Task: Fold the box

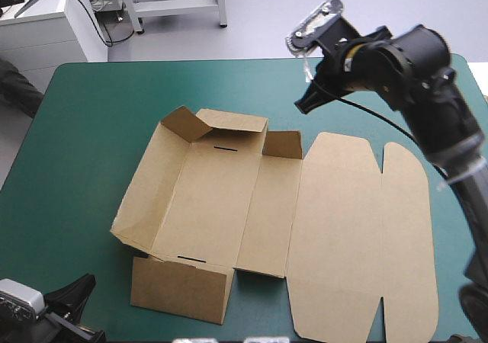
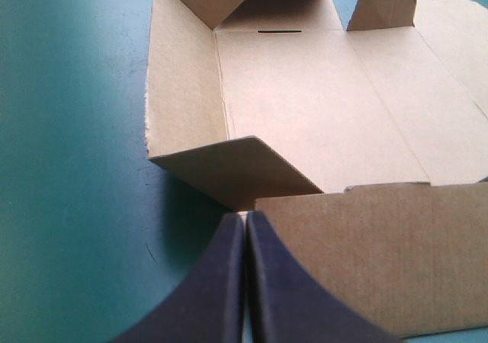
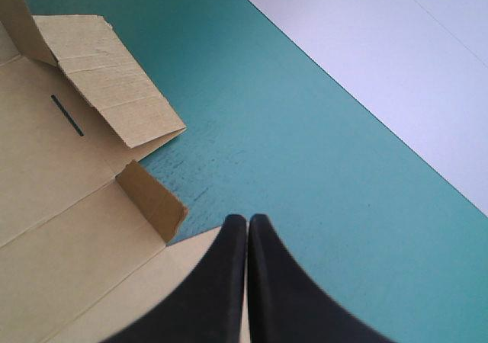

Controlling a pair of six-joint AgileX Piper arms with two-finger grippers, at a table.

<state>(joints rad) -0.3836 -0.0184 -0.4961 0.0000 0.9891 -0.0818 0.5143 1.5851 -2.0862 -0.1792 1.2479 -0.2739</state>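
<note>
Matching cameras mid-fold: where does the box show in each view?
High view: the box lies mid-table, partly folded up at the left, flat toward the right.
Left wrist view: the box fills the space just ahead of the shut left gripper.
Right wrist view: the box's far corner lies beside the shut right gripper.
Shared landmark: the dark slot at the box's far end, seen in all three.

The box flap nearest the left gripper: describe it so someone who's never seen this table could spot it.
On the teal-green cover, the brown box lies opened out, lid flat toward the right. At its near left corner, ahead of the shut left gripper, sits a rectangular flap. Unlike the smaller flaps tilted up nearby, it turns outward, past a slot.
</note>
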